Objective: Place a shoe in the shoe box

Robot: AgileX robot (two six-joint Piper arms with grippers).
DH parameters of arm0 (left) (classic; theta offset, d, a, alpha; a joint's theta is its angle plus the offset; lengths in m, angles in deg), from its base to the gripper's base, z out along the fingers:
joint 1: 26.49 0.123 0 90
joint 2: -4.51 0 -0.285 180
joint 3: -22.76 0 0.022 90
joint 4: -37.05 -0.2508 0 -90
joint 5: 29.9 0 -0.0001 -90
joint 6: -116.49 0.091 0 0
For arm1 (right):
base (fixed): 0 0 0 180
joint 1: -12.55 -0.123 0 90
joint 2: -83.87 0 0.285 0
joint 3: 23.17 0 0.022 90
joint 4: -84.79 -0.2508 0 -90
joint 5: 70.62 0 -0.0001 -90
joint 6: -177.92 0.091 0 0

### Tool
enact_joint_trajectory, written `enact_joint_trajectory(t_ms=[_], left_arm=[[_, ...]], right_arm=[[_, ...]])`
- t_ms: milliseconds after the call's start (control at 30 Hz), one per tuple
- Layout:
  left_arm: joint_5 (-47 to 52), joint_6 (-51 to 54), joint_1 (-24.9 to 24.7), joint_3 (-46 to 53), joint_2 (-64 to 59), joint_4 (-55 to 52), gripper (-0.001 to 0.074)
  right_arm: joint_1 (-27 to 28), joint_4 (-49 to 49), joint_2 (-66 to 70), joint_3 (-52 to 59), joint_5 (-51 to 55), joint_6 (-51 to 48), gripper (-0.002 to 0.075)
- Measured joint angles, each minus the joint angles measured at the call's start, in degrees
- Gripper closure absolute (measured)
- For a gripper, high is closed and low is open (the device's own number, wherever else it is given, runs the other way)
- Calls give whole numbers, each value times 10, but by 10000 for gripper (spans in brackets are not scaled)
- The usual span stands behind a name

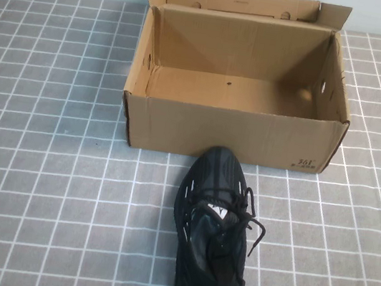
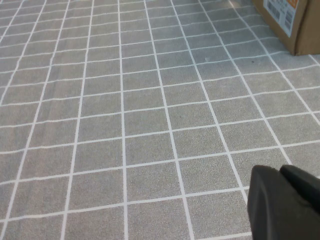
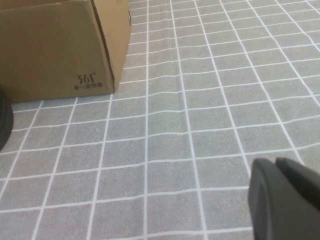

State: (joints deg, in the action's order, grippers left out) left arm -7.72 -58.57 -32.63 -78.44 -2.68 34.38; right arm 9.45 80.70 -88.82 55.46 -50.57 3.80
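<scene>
Shoe is lying near-to-far, toe touching the shoe box front wall; right gripper, clenched, is probably sitting nearer than left gripper, also clenched.

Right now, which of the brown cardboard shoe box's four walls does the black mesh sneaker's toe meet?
The long front wall of the brown cardboard shoe box, the one printed "361", not the lid-side wall; the black mesh sneaker points its toe there.
</scene>
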Motion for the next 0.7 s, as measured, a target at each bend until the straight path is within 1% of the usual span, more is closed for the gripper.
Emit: enact_joint_trajectory(t_ms=[700], left_arm=[[0, 0, 0, 0, 0, 0, 736]], right_arm=[[0, -1, 0, 0, -29, 0, 742]])
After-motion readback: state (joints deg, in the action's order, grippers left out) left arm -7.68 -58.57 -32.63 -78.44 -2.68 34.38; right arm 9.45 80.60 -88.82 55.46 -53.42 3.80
